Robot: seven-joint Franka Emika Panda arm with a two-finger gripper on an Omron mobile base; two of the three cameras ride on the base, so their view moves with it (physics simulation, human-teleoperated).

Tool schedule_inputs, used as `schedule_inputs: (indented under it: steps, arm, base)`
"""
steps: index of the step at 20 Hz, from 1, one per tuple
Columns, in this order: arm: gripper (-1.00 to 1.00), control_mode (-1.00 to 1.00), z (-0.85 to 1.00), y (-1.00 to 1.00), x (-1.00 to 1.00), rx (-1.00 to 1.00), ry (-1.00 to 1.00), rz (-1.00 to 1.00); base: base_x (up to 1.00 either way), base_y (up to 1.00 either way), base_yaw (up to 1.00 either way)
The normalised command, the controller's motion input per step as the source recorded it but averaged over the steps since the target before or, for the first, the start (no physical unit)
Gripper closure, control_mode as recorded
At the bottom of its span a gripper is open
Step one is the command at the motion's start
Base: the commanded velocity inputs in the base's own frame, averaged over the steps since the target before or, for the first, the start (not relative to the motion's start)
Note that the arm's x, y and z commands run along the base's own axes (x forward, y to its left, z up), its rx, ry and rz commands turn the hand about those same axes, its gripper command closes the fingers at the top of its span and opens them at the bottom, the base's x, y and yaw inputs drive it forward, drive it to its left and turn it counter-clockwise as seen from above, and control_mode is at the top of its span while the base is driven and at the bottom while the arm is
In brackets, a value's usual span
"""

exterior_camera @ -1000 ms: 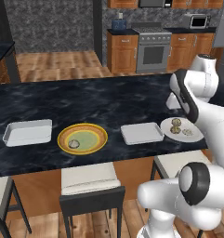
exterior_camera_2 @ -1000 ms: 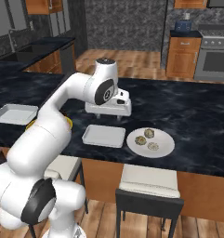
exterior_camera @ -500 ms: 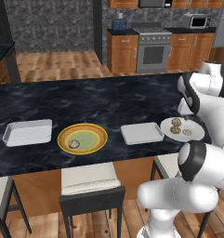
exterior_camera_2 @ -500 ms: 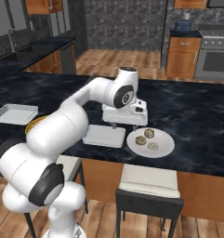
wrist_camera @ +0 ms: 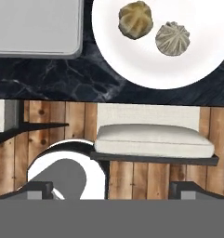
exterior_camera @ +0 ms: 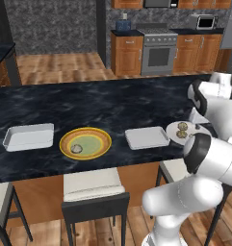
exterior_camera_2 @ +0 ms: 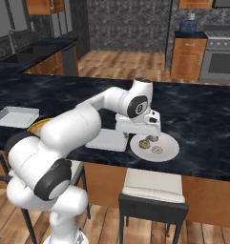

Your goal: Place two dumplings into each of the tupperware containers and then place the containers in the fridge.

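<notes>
Two white tupperware containers rest on the dark counter, one at the far left [exterior_camera: 28, 137] [exterior_camera_2: 16, 116] and one near the middle [exterior_camera: 147, 137] [exterior_camera_2: 107, 139] [wrist_camera: 34, 28]. Beside the middle one a white plate [exterior_camera: 171, 130] [exterior_camera_2: 166, 153] [wrist_camera: 132, 60] carries dumplings: two tan ones [wrist_camera: 135, 19] [exterior_camera_2: 144, 143] and a grey one [wrist_camera: 173, 38] [exterior_camera_2: 157, 150]. Another dumpling [exterior_camera: 76, 148] lies on the green plate [exterior_camera: 96, 144]. My gripper [exterior_camera_2: 137, 135] [wrist_camera: 112, 189] hangs open and empty over the counter's front edge, just before the white plate. The fridge is only partly in view.
Cushioned stools [exterior_camera: 93, 185] [exterior_camera_2: 153, 186] [wrist_camera: 153, 139] stand along the counter's front edge, above a wooden floor. A steel oven [exterior_camera: 158, 55] and wooden cabinets line the back wall. My own arm crosses over the middle container in the right base view.
The arm has swung right along the counter, carrying the hand from above the middle container to the near edge of the white plate. The jaws have stayed open.
</notes>
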Motion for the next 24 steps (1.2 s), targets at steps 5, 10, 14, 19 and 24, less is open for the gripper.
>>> schedule_inputs:
  steps: [5, 10, 14, 19, 24]
  arm:
    - [-1.00, -1.00, -0.42, -0.21, 0.00, 0.00, 0.02, 0.00]
    - [-1.00, -1.00, -0.37, -0.10, 0.01, 0.00, 0.04, 0.00]
    - [-1.00, -1.00, -0.31, -0.10, 0.04, 0.00, 0.05, 0.00]
    - [-1.00, -1.00, -0.30, -0.15, 0.14, 0.00, 0.02, 0.00]
    - [-1.00, -1.00, -0.11, -0.12, 0.33, 0.00, 0.00, 0.00]
  base:
    - [0.00, 0.00, 0.00]
    - [0.00, 0.00, 0.00]
    - [0.00, 0.00, 0.00]
    - [0.00, 0.00, 0.00]
    - [0.00, 0.00, 0.00]
